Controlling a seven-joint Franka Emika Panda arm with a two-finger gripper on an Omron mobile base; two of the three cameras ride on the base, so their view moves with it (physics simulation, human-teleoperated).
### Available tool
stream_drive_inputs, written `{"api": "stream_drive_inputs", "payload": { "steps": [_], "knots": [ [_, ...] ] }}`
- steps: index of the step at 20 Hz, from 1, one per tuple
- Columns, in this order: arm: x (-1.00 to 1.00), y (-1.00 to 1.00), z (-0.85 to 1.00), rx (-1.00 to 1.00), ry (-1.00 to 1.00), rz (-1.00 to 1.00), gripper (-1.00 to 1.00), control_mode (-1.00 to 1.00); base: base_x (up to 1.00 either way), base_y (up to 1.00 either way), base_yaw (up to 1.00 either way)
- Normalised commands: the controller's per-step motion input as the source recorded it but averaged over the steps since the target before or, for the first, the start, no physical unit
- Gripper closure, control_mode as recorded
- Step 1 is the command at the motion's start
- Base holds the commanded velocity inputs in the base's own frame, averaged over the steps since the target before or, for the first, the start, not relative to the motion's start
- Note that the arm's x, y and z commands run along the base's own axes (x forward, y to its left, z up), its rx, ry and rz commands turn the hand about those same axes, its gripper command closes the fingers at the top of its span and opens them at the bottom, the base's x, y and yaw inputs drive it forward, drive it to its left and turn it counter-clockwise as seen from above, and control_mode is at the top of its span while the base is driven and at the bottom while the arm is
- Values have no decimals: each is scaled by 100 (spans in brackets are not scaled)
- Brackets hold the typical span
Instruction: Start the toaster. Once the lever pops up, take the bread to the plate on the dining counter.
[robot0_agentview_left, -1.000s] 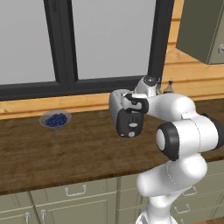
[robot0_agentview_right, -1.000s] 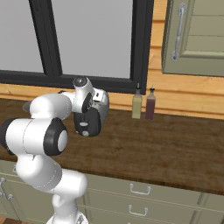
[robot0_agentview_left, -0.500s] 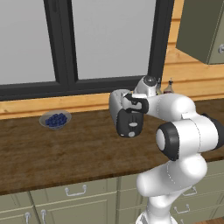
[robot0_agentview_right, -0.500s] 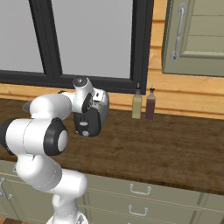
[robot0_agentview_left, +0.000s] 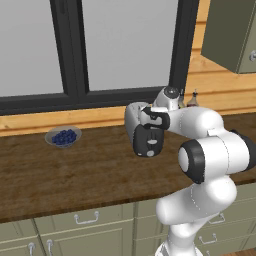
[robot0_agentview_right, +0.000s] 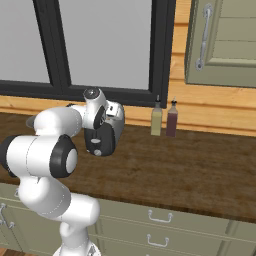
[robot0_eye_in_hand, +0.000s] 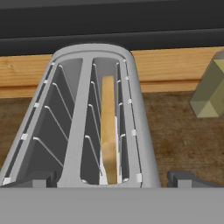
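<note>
Nothing has moved: gripper (robot0_eye_in_hand: 112, 178) still waits wide open above the toaster (robot0_eye_in_hand: 89, 118), bread (robot0_eye_in_hand: 109, 131) inside.

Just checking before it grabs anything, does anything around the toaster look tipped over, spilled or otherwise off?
Nothing stands out. The toaster stands upright on the wooden counter, with the bread on edge in its right slot. The bowl of blueberries and both bottles are upright, with nothing spilled.
</note>
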Motion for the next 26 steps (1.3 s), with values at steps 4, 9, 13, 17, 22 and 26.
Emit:
{"api": "stream_drive_inputs", "payload": {
  "steps": [4, 9, 13, 17, 22, 26],
  "knots": [
    [0, 0, 0, 0, 0, 0, -100, -100, 0, 0, 0],
    [0, 0, 0, 0, 0, 0, -100, -100, 0, 0, 0],
    [0, 0, 0, 0, 0, 0, -100, -100, 0, 0, 0],
    [0, 0, 0, 0, 0, 0, -100, -100, 0, 0, 0],
    [0, 0, 0, 0, 0, 0, -100, -100, 0, 0, 0],
    [0, 0, 0, 0, 0, 0, -100, -100, 0, 0, 0]
  ]
}}
